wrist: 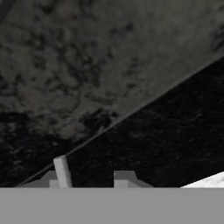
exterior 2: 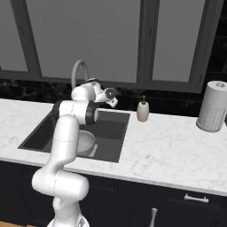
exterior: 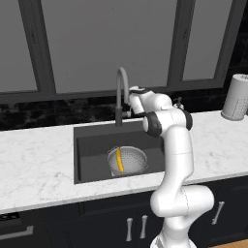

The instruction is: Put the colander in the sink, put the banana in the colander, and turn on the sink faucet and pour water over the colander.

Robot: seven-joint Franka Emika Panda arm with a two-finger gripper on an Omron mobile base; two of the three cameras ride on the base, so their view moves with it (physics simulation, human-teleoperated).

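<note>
Left base view: end effector (exterior: 131,100) beside sink faucet (exterior: 119,92).

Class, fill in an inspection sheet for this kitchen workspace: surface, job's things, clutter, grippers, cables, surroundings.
Surface: white marble counter around a dark grey rectangular sink.
Job's things: round silver-grey perforated colander sits in the sink; small yellow banana lies inside it; tall grey gooseneck faucet stands behind the basin, no water seen.
Clutter: beige soap dispenser and tall white dotted cylinder on the counter.
Grippers: gripper up near the faucet's stem; jaw state unclear; nothing seen held.
Cables: nothing seen.
Surroundings: dark-framed windows, black marbled backsplash, dark cabinets below.
</note>
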